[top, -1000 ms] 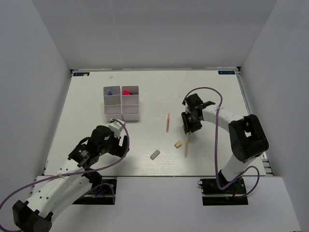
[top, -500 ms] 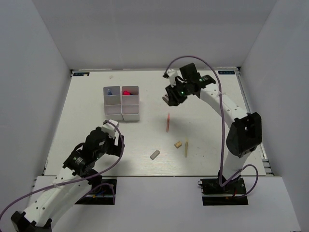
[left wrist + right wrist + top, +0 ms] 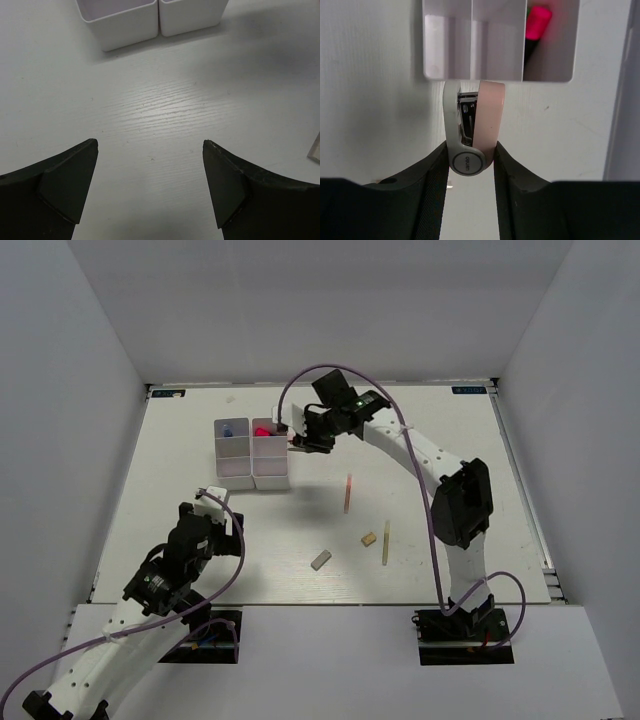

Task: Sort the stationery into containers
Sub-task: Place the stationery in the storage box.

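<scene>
Down at the left, the left end effector [image 3: 149, 150] hangs low over the bare desk [image 3: 180, 460] just short of the trays, its fingers spread wide with nothing between them.

The two white trays sit touching, side by side. The left tray [image 3: 232, 468] has a blue marker [image 3: 228, 428] in its far compartment. The right tray [image 3: 270, 472] has a red-capped marker [image 3: 263, 431] in its far compartment. The other compartments look empty from above, so I'd judge the sorting barely begun.

Just to the right of the right tray's far end, the right end effector [image 3: 470, 152] is clamped on the pink-and-white stapler [image 3: 475, 115], squeezing it near its rounded back end. The stapler's long axis runs straight out from the fingers, nose toward the tray wall. I can't tell how high it rides above the rim. This looks like the third item about to go in.

Further right, four things lie loose on the desk. The orange pencil [image 3: 347, 493] lies near-to-far, a grey block [image 3: 320, 560] sits toward the near edge, the tan eraser [image 3: 369, 538] is beside it, and the wooden pencil [image 3: 386, 543] just past the eraser also runs near-to-far. All of these have yet to be sorted.
</scene>
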